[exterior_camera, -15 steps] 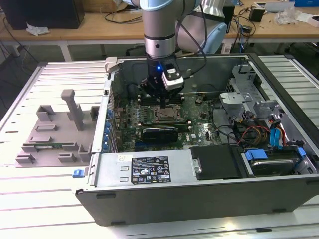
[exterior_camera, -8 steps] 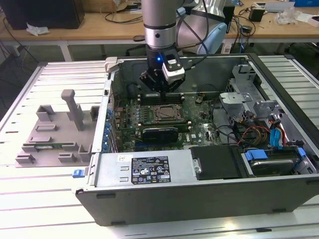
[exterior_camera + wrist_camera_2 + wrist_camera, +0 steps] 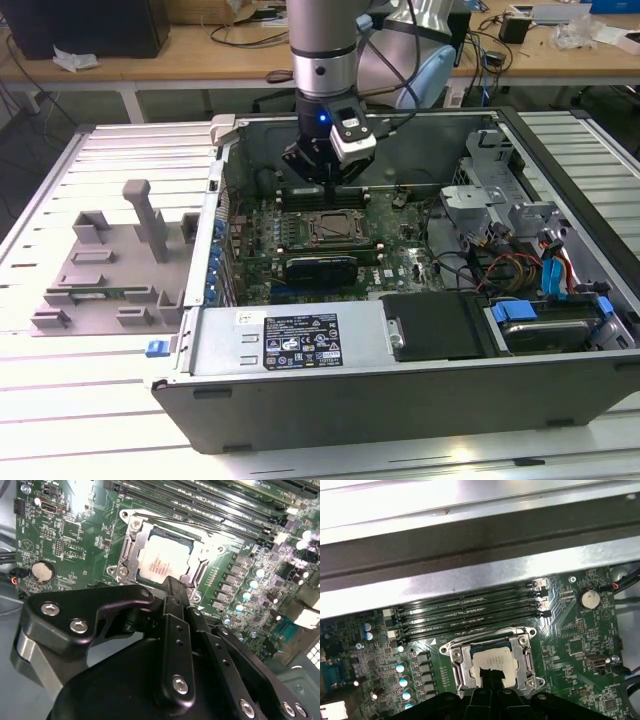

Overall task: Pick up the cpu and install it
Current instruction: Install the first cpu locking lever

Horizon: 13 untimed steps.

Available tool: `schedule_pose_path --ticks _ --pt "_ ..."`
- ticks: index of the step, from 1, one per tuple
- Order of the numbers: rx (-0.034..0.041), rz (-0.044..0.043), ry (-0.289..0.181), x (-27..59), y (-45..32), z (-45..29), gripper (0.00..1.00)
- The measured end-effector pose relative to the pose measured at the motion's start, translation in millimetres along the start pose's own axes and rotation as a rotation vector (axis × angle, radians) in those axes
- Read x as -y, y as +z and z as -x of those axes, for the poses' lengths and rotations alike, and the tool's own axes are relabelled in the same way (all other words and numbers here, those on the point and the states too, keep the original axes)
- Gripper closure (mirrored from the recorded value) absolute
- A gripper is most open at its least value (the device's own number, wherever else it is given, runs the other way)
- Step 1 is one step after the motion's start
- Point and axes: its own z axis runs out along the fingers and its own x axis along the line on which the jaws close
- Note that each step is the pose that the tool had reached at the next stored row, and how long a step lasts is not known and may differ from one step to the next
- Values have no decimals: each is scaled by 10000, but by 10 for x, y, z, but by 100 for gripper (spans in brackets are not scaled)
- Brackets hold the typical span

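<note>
1. In the exterior view, the open grey metal computer case (image 3: 300, 345) lies on a white slatted tabletop (image 3: 90, 420) and takes the centre and right of the frame.
2. A grey plastic fixture with upright blocks (image 3: 120, 265) stands on the tabletop at the left of the frame, just beside the case.
3. Inside the case, the green motherboard (image 3: 390, 225) lies flat, with the square metal-framed socket (image 3: 330, 228) near the centre of the frame.
4. The cpu, a small flat square chip with a silver metal top (image 3: 162, 562), sits inside the socket frame in both wrist views (image 3: 492, 659).
5. The black end effector (image 3: 172, 587) hangs over the socket; its fingertips are closed together, hold nothing, and appear just above the edge of the cpu.
6. Black memory slots (image 3: 470, 610) run in parallel rows beyond the socket.
7. Further back, in the upper part of the exterior view, the silver robot arm (image 3: 322, 40) comes down into the case.
</note>
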Motion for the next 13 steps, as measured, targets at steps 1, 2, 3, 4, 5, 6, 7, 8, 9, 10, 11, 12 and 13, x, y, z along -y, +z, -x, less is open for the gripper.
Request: schedule_pose_path --ticks 1,2,3,4,5,6,7,8,9,10,11,12,13 --pt "5 8 -147 5 3 12 89" --pt "10 14 -233 12 5 19 89" --pt "13 19 -299 21 7 24 89" --pt "15 22 -339 28 9 27 89" --pt "17 25 -388 40 10 31 89" --pt "18 27 -422 51 12 34 89" --pt "21 31 -474 70 14 39 89" --pt "23 34 -528 91 17 45 89" --pt "25 36 -561 105 18 48 89" --pt "26 38 -588 116 20 51 89" --pt "27 40 -614 128 21 54 89" --pt "28 42 -641 140 23 56 89" --pt "30 46 -679 156 26 59 89"
